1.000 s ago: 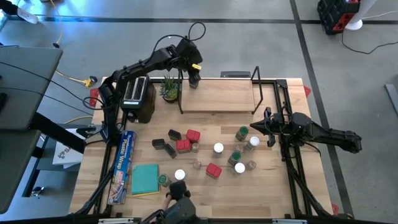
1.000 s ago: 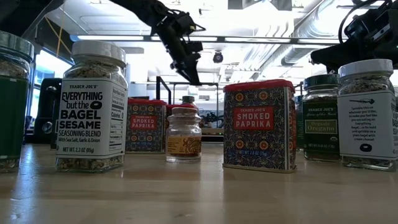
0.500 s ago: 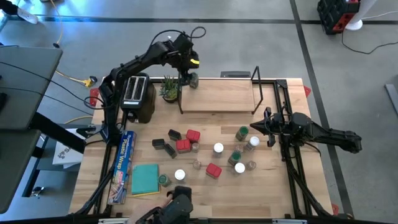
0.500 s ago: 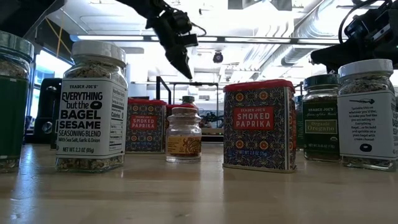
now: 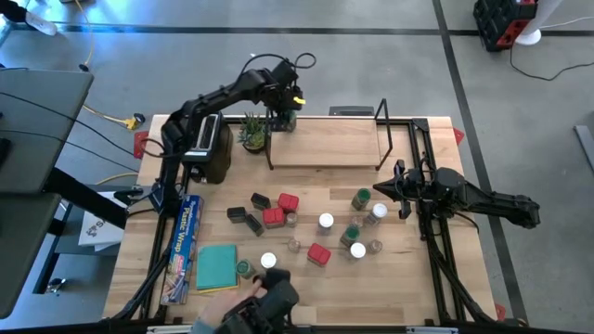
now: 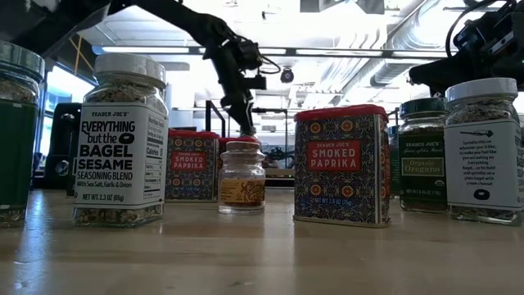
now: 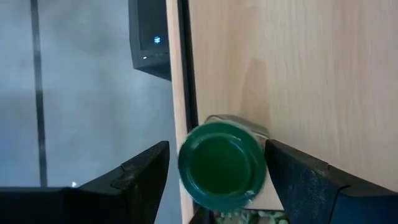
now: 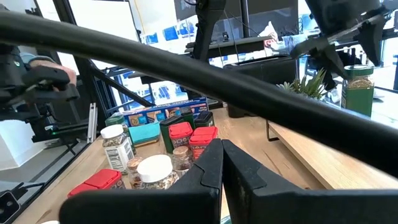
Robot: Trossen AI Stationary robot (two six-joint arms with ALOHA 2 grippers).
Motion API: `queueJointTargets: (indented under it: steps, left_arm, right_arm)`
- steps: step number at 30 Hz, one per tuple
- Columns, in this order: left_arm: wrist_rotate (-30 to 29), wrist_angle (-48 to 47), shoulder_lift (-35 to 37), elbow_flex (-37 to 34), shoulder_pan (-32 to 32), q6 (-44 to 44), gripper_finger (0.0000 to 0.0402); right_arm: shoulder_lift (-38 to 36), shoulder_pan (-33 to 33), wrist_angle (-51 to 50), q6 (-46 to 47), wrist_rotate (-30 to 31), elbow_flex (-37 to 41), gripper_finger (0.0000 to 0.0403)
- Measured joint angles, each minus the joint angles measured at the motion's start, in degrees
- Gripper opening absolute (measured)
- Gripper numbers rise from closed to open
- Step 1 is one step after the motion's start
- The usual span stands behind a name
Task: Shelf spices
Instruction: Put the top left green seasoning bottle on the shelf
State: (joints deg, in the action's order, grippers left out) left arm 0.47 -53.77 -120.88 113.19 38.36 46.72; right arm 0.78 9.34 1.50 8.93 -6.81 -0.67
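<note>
Wooden surface [image 5: 390,278], seen from above: spices scattered across the middle, shelf at the far edge.

Shelf [image 5: 325,141]: light plank on black frame ends, between potted plant [image 5: 252,133] and the right post. Nearly bare; one jar only, at its far left corner.

Left claw [image 5: 284,104] above that corner, fingers [image 7: 140,180] standing apart, one on each side of the green-lidded jar [image 7: 225,163] with a gap on one side only. Nothing gripped. Jar upright on the plank.

Main risk: jar sits hard against the shelf's outer edge, lid seeming to overhang the rim in the left wrist view. Any sideways brush from a finger during withdrawal could likely tip it off the back, down to the floor. Straight lift needed, no swing until clear of the lid.

Second risk: plant just beside the corner; a low sweep back toward the pile could snag the leaves.

Right claw [image 8: 219,163] closed on nothing, hovering near the right side of the surface, beside the cluster of jars [image 5: 364,221]. Idle.

Remaining spices: red tins [image 5: 283,209], dark tins [image 5: 243,217], white-lidded jars [image 5: 326,221], tiny clear jars [image 5: 293,245]. Packed close together; reaching for one could likely knock a neighbour over, the tiny ones above all.
</note>
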Motion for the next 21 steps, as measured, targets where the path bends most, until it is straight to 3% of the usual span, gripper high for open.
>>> queueJointTargets:
  steps: [12, 21]
  left_arm:
    - [0.72, -0.24, -0.81, 0.02, 0.71, -1.51, 0.0260]
    - [0.74, -2.02, -0.70, 0.11, 0.69, -4.38, 0.0233]
  right_arm:
    - [0.00, 0.00, 0.02, 0.00, -0.02, 0.00, 0.0000]
    - [0.00, 0.00, 0.02, 0.00, -0.02, 0.00, 0.0000]
